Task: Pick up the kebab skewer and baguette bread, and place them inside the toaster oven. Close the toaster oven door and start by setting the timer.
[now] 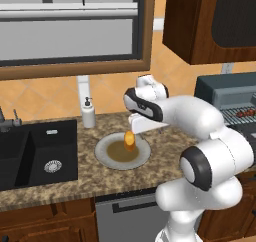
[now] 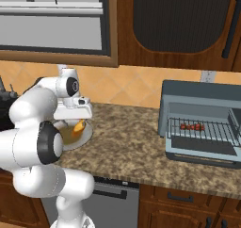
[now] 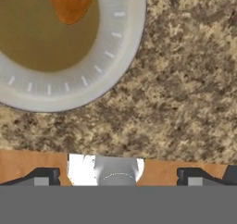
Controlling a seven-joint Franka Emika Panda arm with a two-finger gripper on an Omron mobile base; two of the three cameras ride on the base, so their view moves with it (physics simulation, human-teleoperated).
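Observation:
The baguette bread (image 1: 129,140) (image 2: 79,126) (image 3: 71,3), a stubby orange-yellow piece, stands on a grey plate (image 1: 102,153) (image 2: 87,135) (image 3: 109,63). My gripper (image 1: 136,128) (image 2: 75,118) (image 3: 120,177) hovers just above and beside the bread. It is open, with nothing between its dark fingertips (image 3: 42,176). At the right stands the blue-grey toaster oven (image 1: 225,88) (image 2: 202,93). Its door (image 2: 202,147) is folded down. On the wire rack inside it lies the kebab skewer (image 1: 244,113) (image 2: 192,126).
A black sink (image 1: 35,156) sits in the speckled counter (image 1: 165,151) at the left. A white soap dispenser (image 1: 89,113) (image 3: 104,170) stands against the wall behind the plate. Dark wood cabinets (image 2: 179,24) hang above the oven.

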